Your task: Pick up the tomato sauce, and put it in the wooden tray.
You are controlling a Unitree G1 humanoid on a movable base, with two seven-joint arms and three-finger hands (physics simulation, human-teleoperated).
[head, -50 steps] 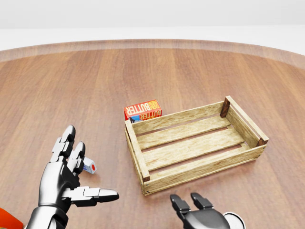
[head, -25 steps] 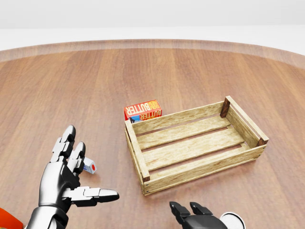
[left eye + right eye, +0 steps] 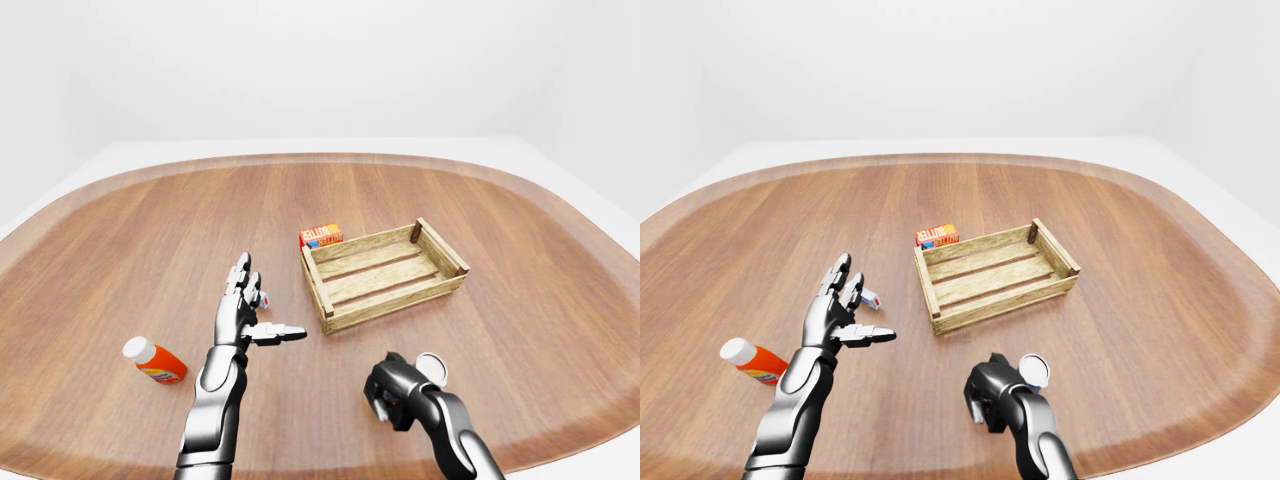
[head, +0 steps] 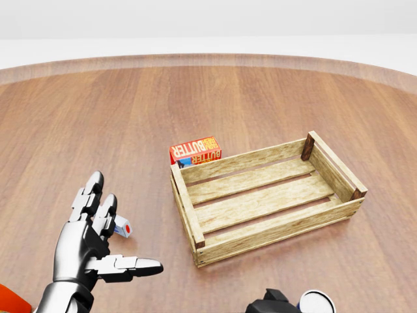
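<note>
I log, relative to the wooden tray (image 3: 385,273): my left hand (image 3: 243,312) spread wide leftward, right hand (image 3: 990,392) below (grip indiscernible), tomato sauce (image 3: 1026,372) beside it.

One wooden tray (image 4: 338,168), one butter box (image 4: 195,150), one orange bottle (image 3: 155,361), one white-topped can (image 3: 1034,370), one small white item (image 4: 122,229)

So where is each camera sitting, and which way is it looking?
Left-eye view: on the robot's head, looking down across the whole table; shows the left hand open, and the right hand beside a white-topped can.
Right-eye view: beside it, nearly the same picture, everything shifted left.
Head view: also on the head, tilted closer onto the wooden tray; the left hand fills the bottom left.
All share the tray and the butter box; only the eye views show the whole orange bottle.
</note>
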